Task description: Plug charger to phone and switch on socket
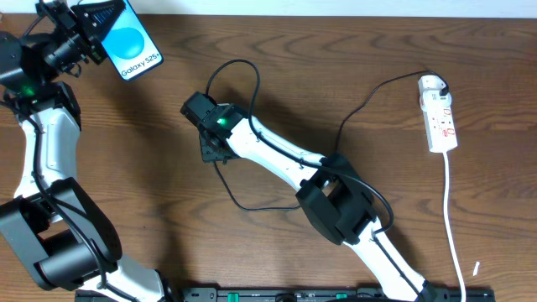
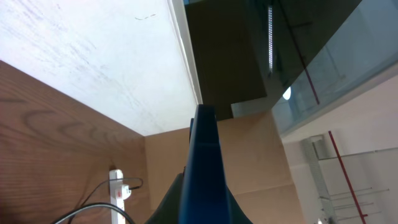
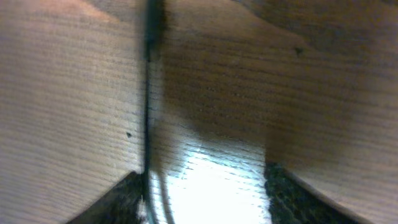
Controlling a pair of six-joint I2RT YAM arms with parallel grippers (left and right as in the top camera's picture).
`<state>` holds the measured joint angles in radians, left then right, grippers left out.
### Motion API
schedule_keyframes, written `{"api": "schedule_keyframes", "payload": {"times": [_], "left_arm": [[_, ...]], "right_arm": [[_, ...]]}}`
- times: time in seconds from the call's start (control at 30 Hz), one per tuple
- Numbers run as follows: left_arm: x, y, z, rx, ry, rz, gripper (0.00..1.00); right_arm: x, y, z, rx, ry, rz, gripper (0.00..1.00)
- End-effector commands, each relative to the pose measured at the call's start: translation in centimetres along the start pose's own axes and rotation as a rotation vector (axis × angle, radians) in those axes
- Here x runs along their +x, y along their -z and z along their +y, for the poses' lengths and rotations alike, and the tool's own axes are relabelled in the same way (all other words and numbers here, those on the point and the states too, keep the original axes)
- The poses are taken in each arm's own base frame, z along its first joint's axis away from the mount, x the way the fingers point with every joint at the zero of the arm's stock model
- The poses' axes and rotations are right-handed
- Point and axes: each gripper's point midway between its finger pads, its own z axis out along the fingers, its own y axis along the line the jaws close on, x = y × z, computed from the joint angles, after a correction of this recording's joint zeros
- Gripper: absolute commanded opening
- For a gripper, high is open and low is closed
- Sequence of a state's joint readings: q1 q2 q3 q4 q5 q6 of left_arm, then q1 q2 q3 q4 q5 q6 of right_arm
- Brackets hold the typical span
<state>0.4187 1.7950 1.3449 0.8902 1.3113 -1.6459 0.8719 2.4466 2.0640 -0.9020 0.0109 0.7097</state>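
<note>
A wooden worktop (image 1: 336,50) seen from above, with two robot arms reaching in from its 6 o'clock edge. There is open wood along the 12 o'clock side and between the centre and 3 o'clock, crossed only by the charger (image 1: 370,100), a thin black cable.

At 10 o'clock the left gripper (image 1: 102,30) is clenched on the phone (image 1: 134,44) and holds it raised and tilted above the worktop's corner. Its blue screen faces up, and one corner is cut off by the top of the picture. The left wrist camera sees the phone only edge-on, as a dark blue blade.

The socket (image 1: 438,113), a white strip with red marks, lies close to the 3 o'clock edge, and its white cord runs off toward 5 o'clock. Whether its switches are on is too small to tell.

The charger leaves the socket's far end, passes under the right arm and loops around the centre. The right gripper (image 1: 210,148) is low over that loop, just toward 9 o'clock of centre. In its blurred wrist view the jaws stand apart on bare wood, with the cable running beside one finger and not pinched. The plug tip cannot be made out.
</note>
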Motion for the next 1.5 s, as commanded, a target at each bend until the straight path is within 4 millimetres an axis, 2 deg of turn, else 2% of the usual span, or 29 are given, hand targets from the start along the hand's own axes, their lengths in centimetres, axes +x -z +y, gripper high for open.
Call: {"api": "schedule_keyframes", "payload": {"times": [0.0, 0.13, 0.4, 0.77, 0.87, 1.07, 1.3, 1.33, 1.4, 1.47], "left_arm": [[0.4, 0.1, -1.6, 0.011, -0.042, 0.012, 0.08], [0.4, 0.1, -1.6, 0.011, -0.042, 0.012, 0.07], [0.4, 0.1, -1.6, 0.011, -0.042, 0.012, 0.07], [0.4, 0.1, -1.6, 0.011, -0.042, 0.013, 0.07], [0.4, 0.1, -1.6, 0.011, -0.042, 0.014, 0.07], [0.5, 0.1, -1.6, 0.011, -0.042, 0.016, 0.07], [0.5, 0.1, -1.6, 0.011, -0.042, 0.015, 0.07], [0.5, 0.1, -1.6, 0.011, -0.042, 0.015, 0.07], [0.5, 0.1, -1.6, 0.011, -0.042, 0.016, 0.07], [0.5, 0.1, -1.6, 0.011, -0.042, 0.016, 0.07]], "right_arm": [[0.2, -0.7, -0.2, 0.017, 0.003, 0.010, 0.28], [0.4, -0.6, -0.4, 0.025, 0.002, 0.018, 0.01], [2.0, -0.5, -1.9, 0.088, 0.015, 0.084, 0.01], [5.6, 0.5, -5.1, 0.243, 0.036, 0.210, 0.01], [6.7, 0.4, -5.4, 0.266, 0.047, 0.239, 0.01], [8.8, -0.9, -5.6, 0.283, 0.072, 0.270, 0.01], [8.8, -1.1, -5.4, 0.273, 0.073, 0.265, 0.01], [8.7, -1.2, -5.3, 0.270, 0.071, 0.261, 0.08], [8.5, -1.3, -5.2, 0.262, 0.069, 0.257, 0.38], [8.3, -1.3, -5.3, 0.260, 0.064, 0.254, 0.56]]}}
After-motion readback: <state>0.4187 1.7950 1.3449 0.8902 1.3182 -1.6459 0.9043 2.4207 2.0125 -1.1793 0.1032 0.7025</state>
